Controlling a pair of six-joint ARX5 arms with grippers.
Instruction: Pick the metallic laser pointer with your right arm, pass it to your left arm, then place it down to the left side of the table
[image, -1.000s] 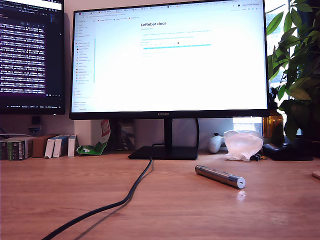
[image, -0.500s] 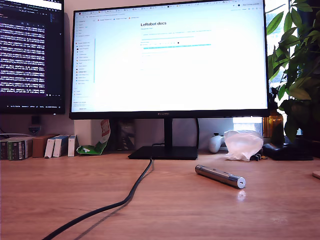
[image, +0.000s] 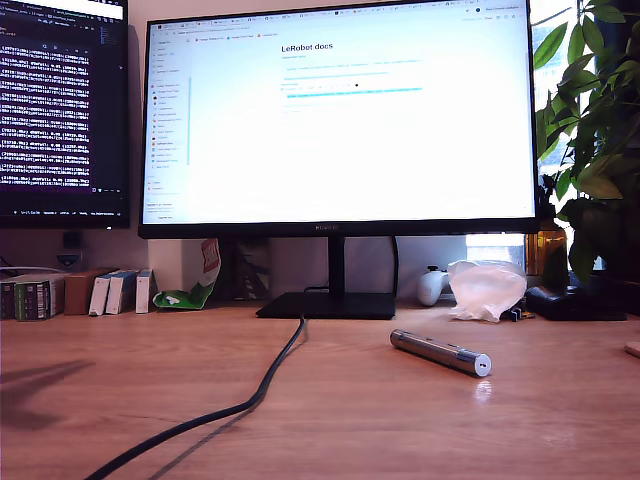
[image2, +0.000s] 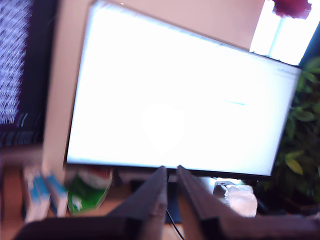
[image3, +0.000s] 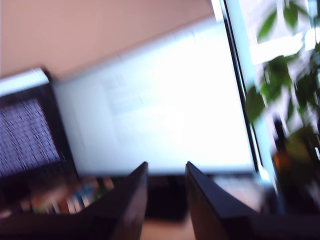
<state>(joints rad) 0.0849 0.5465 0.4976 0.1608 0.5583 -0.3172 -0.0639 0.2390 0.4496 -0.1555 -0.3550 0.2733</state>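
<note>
The metallic laser pointer (image: 440, 353) lies on the wooden table (image: 350, 425), right of centre in the exterior view, its pale end cap towards the camera. Neither arm shows in the exterior view. Both wrist views are blurred and look at the monitors, and the pointer is not in either. My first gripper (image2: 170, 169) holds its two dark fingers almost together, with only a thin slit and nothing between them. My second gripper (image3: 166, 165) has a wider gap between its fingers, and they hold nothing.
A thick black cable (image: 262, 384) runs from the monitor stand (image: 330, 304) towards the exterior view's lower left. A large bright monitor (image: 340, 120) stands behind. A crumpled plastic bag (image: 487, 288) and a plant (image: 595, 120) sit at the exterior view's right, small boxes (image: 60, 295) at its left.
A soft shadow has appeared on the table at the exterior view's left. The laser pointer and cable have not moved.
</note>
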